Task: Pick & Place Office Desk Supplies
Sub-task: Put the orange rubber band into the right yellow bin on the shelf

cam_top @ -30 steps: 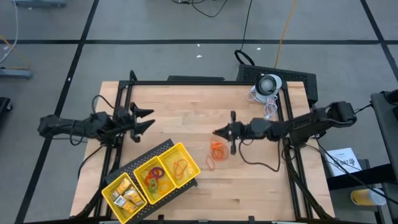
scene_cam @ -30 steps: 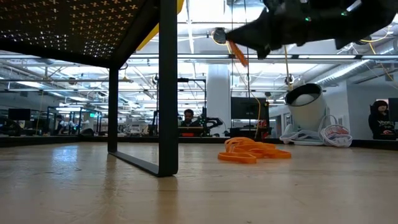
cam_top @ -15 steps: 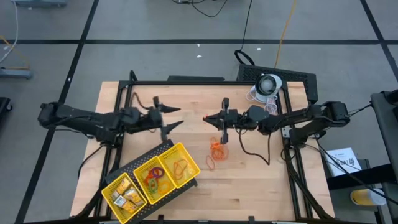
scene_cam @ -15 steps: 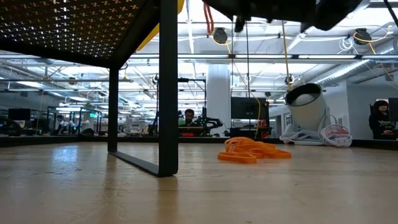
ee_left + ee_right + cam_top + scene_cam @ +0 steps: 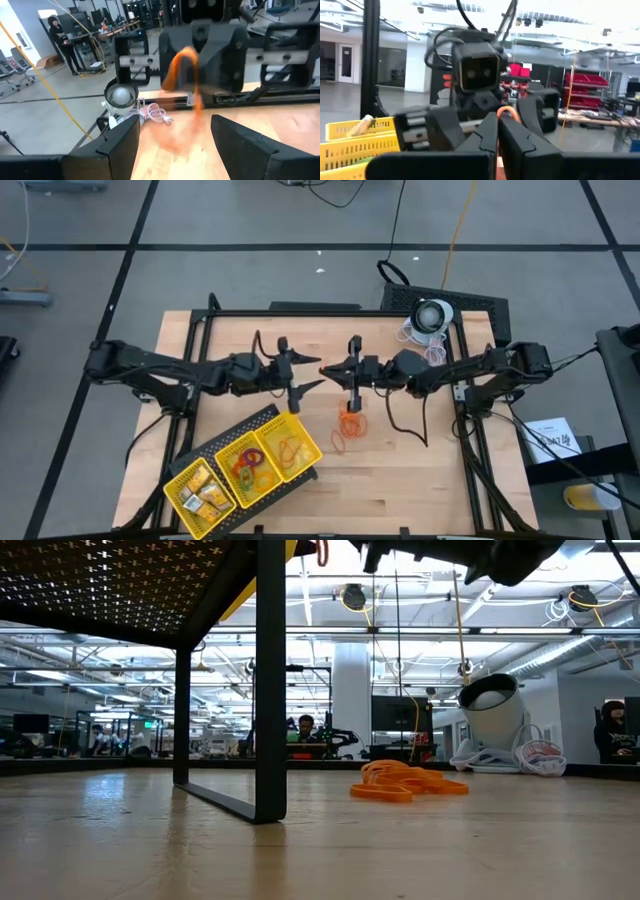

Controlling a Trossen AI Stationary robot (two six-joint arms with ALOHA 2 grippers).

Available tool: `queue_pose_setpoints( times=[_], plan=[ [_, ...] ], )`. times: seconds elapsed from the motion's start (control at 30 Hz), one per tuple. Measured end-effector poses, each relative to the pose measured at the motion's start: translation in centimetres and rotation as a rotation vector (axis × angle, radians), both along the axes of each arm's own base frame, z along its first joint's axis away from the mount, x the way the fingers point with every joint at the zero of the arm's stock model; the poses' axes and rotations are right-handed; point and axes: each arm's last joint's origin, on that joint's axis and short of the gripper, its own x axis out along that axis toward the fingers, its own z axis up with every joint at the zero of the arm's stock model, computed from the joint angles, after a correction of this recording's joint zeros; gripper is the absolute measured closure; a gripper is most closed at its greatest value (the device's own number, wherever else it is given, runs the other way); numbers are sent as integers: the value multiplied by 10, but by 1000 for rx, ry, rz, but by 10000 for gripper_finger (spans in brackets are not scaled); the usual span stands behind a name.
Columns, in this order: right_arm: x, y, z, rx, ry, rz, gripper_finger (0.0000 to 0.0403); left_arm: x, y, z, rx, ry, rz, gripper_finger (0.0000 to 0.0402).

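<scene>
Watching tray (image 5: 215, 448): I see three compartments holding yellow blocks (image 5: 203, 493), coloured rings (image 5: 246, 464), orange bands (image 5: 291, 448).
Right gripper (image 5: 330, 370): jaws pinching orange rubber band (image 5: 509, 113), frame centre.
Left gripper (image 5: 309, 376): jaws open, empty.

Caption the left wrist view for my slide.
Open left gripper faces the right gripper, shut on an orange rubber band.

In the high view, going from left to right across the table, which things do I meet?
Yellow tray → left gripper → right gripper, shut on an orange rubber band → white lamp-like object.
</scene>
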Motion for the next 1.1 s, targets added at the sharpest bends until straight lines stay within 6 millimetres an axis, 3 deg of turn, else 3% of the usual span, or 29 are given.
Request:
queue_pose_setpoints(
  times=[0.37,0.5,0.7,0.77,0.93,1.1],
  plan=[
    [1,7,-2,-11,24,45,403,4,1,-1,-20,-25,-3,163],
    [1,7,-2,-11,26,48,403,4,1,-1,-15,-26,-3,227],
    [1,8,-3,-31,35,43,401,4,1,-1,-8,-23,-3,360],
    [1,8,-5,-60,57,59,386,4,1,-1,-13,-24,-2,389],
    [-7,9,1,-80,118,99,301,4,1,-2,-38,-14,9,383],
    [-28,6,11,-24,211,12,215,-5,1,3,-60,2,-18,394]
  ],
)
